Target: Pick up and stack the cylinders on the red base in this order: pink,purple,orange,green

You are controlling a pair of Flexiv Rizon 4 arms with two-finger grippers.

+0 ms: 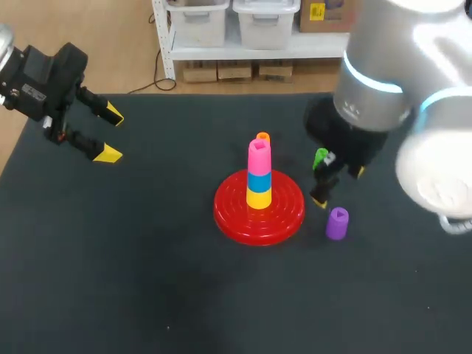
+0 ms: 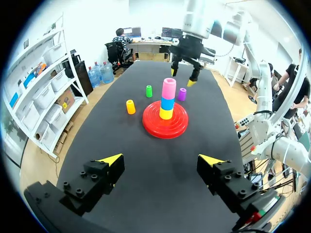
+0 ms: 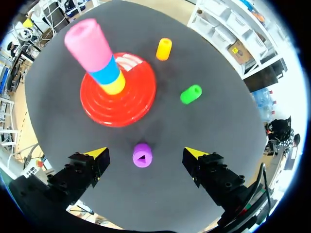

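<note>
On the dark surface (image 1: 147, 280) the red base (image 1: 284, 220) already carries a yellow cylinder (image 1: 258, 198), a blue cylinder (image 1: 258, 181) and, on top, the pink cylinder (image 1: 259, 156). The purple cylinder (image 1: 337, 223) stands upright just off the base's rim, on our right side. Our right hand (image 1: 339, 187) hangs over it with its fingers spread apart and nothing in them. The orange cylinder (image 1: 262, 137) stands behind the stack. The green cylinder (image 1: 320, 157) is close beside the right hand, on its far side from the purple one. From the head view the bulky right arm (image 1: 376, 74) covers most of that hand and part of the green cylinder, and the stack hides most of the orange one. The right wrist view clears this up. There the purple cylinder (image 3: 142, 155) sits between the two yellow tips of the right hand (image 3: 146, 153), touching neither, with bare surface between it and the base (image 3: 131, 104). The green cylinder (image 3: 191, 94) and orange cylinder (image 3: 164, 48) stand ahead of the hand, well apart from each other. Our left hand (image 2: 161, 160) is far off at the surface's left edge, its fingers wide apart and holding nothing. Its wrist view shows the right hand (image 2: 182, 77) above and beyond the purple cylinder (image 2: 181, 93).
</note>
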